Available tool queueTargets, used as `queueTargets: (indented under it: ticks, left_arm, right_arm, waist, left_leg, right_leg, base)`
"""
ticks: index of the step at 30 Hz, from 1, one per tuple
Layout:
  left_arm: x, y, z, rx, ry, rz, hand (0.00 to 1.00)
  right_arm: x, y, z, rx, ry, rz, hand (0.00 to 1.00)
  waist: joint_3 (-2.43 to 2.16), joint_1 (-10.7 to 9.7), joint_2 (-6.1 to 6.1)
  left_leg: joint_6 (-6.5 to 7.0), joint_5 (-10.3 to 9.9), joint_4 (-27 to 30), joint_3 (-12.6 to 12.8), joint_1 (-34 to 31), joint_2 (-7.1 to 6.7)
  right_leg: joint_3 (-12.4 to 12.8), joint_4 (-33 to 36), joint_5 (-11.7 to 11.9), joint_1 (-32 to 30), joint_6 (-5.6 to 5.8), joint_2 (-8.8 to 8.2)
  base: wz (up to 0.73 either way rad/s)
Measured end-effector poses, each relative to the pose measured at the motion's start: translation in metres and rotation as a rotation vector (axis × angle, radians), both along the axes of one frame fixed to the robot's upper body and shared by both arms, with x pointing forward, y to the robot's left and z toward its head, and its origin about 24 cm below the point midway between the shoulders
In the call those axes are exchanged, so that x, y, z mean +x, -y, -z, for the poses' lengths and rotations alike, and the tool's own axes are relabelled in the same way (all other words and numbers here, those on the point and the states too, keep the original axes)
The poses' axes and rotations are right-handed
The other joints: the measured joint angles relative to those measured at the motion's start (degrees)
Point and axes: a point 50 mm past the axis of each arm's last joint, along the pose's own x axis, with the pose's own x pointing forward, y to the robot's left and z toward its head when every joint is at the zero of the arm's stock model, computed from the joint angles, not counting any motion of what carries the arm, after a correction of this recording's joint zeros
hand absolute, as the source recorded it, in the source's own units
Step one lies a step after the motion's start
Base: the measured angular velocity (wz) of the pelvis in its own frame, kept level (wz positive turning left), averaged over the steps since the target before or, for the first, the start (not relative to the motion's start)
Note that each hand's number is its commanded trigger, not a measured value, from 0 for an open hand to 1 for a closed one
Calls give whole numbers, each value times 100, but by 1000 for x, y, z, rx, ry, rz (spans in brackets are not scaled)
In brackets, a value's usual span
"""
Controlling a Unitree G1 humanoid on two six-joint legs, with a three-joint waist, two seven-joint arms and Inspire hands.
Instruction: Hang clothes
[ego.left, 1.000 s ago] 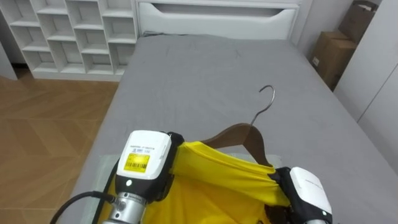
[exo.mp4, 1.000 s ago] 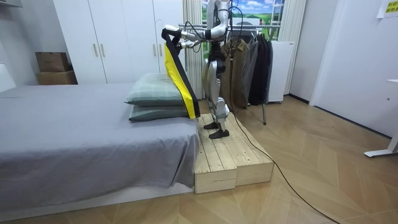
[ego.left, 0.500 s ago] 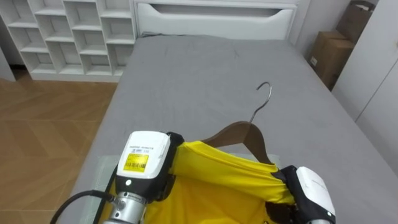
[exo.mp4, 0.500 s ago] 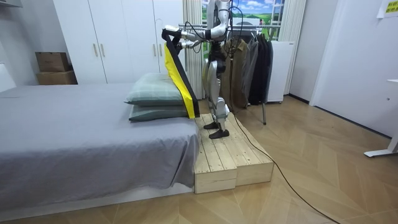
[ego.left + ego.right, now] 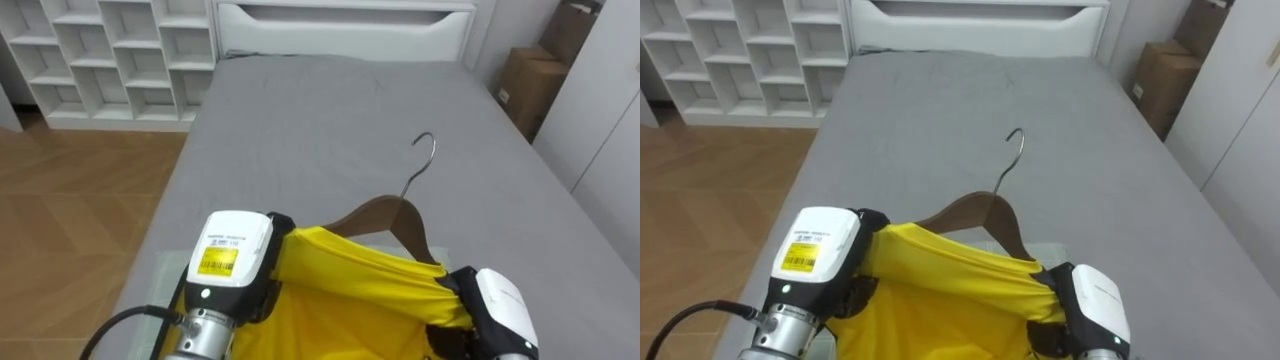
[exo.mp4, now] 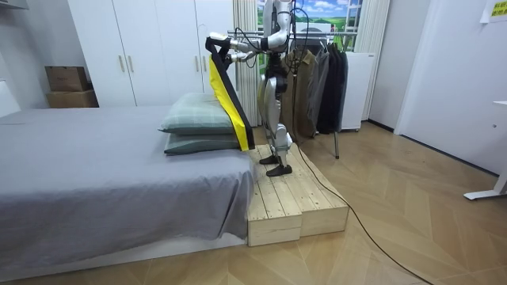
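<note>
The left robot hand (image 5: 235,262) clamps one shoulder of a yellow garment (image 5: 350,285), and the right robot hand (image 5: 497,308) seemingly pinches the other. The garment is stretched between them above a grey bed (image 5: 330,110). A wooden hanger (image 5: 405,222) pokes up just beyond both.

the robot stands upright in the room view, both arms held out ahead of it at about shoulder height. seen from its own head, the left hand (image 5: 233,262) sits back-up at lower left above its wrist, and the right hand (image 5: 498,306) sits lower at the right, back up too.
</note>
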Motion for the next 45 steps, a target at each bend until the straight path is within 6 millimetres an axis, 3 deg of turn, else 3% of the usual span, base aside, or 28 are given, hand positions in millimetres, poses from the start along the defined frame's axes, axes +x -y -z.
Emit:
queueTargets:
  ticks: [8, 13, 36, 45]
  left_arm:
    - [0, 4, 1, -146, -41, -9, 0]
    - [-1, 5, 3, -218, -69, -13, 0]
    - [0, -4, -3, -240, -12, -51, 0]
    - [-8, -6, 6, -240, -44, -60, 0]
  right_arm:
    - [-8, -1, 2, 4, -32, 2, 100]
    - [-11, 0, 5, 0, -65, 7, 100]
    - [-15, 4, 1, -20, -58, 45, 100]
    - [-8, 3, -16, -12, 26, 48, 100]
  waist:
    - [-53, -70, 59]
    - [-52, -76, 59]
    - [-36, -52, 75]
    - [-29, -65, 78]
  left_leg:
    - [0, 0, 7, 10, 24, -1]
    - [0, 1, 13, 33, 78, 4]
    - [0, 0, -30, 59, 111, 7]
    - [0, 0, -31, 24, 108, 6]
  right_leg:
    - [11, 13, 0, 17, 0, -7]
    - [61, 19, 0, 45, 0, -4]
    - [90, 5, 1, 75, -1, 5]
    - [73, 5, 1, 71, -1, 8]
  base:
    - [0]
    - [-1]
    - [-1]
    - [0]
